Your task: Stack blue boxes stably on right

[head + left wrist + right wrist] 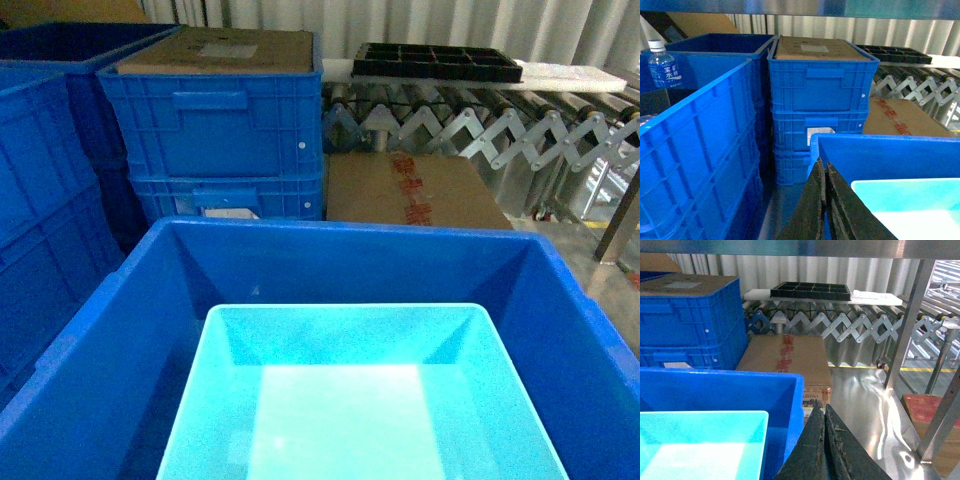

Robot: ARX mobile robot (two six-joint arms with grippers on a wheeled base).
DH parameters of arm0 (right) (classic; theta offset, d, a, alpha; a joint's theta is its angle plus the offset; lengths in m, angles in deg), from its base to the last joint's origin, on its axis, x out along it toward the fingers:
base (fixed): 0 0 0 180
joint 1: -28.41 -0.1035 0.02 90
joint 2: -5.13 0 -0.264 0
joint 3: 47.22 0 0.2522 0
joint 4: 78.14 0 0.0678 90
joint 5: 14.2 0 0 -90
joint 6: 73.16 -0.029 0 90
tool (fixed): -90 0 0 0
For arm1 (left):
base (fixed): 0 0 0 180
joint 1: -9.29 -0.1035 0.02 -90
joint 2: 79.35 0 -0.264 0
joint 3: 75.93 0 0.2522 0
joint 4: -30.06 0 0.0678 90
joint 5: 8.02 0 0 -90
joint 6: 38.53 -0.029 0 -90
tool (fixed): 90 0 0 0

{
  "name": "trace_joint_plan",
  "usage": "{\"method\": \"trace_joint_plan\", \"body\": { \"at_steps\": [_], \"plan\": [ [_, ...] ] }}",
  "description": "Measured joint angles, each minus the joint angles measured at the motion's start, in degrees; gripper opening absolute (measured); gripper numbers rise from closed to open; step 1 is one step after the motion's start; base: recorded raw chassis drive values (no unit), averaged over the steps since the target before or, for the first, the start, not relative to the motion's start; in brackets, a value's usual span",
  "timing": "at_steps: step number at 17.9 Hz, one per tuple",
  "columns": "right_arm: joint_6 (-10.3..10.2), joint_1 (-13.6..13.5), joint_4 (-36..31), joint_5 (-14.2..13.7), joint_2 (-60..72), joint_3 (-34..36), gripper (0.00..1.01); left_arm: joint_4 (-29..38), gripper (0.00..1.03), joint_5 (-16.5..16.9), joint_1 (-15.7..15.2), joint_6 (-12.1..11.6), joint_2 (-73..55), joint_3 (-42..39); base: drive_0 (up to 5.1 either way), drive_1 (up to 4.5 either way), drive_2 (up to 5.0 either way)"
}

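Corrugated grey metal wall [430, 25] closes the rear of the room. In front of it runs an extendable roller conveyor [480, 120] on scissor-lattice legs, carrying a black compartmented tray [435, 62] and a white slab [580, 72]. A brown cardboard carton [410, 190] with red print stands on the floor below it. Stacked royal-blue ribbed crates [215, 130] occupy the left; the topmost is capped with cardboard. The floor [865, 395] is reflective metal sheet with a yellow line near the conveyor. A water bottle [662, 65] stands at far left.
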Motion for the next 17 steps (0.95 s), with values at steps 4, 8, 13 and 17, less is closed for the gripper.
{"method": "trace_joint_plan", "body": {
  "at_steps": [4, 8, 13, 17],
  "plan": [
    [-0.02, -0.02, 11.45, 0.15, -9.84, -0.02, 0.02, -3.17, 0.02, -0.11, 0.00, 0.00, 3.15, 0.00, 0.0, 0.00, 0.0],
    [0.00, -0.02, 11.06, 0.17, -10.62, -0.02, 0.02, -14.14, 0.02, 0.22, 0.00, -0.02, 10.97, 0.02, 0.0, 0.00, 0.0],
    [0.00, -0.02, 11.21, 0.17, -10.62, -0.02, 0.47, -14.38, 0.40, 0.00, 0.00, 0.00, 13.73, 0.02, 0.0, 0.00, 0.0],
    [0.00, -0.02, 11.15, 0.17, -10.62, -0.02, 0.98, -14.62, 0.98, -0.02, 0.00, -0.09, 13.73, 0.02, 0.0, 0.00, 0.0]
  ]
}}
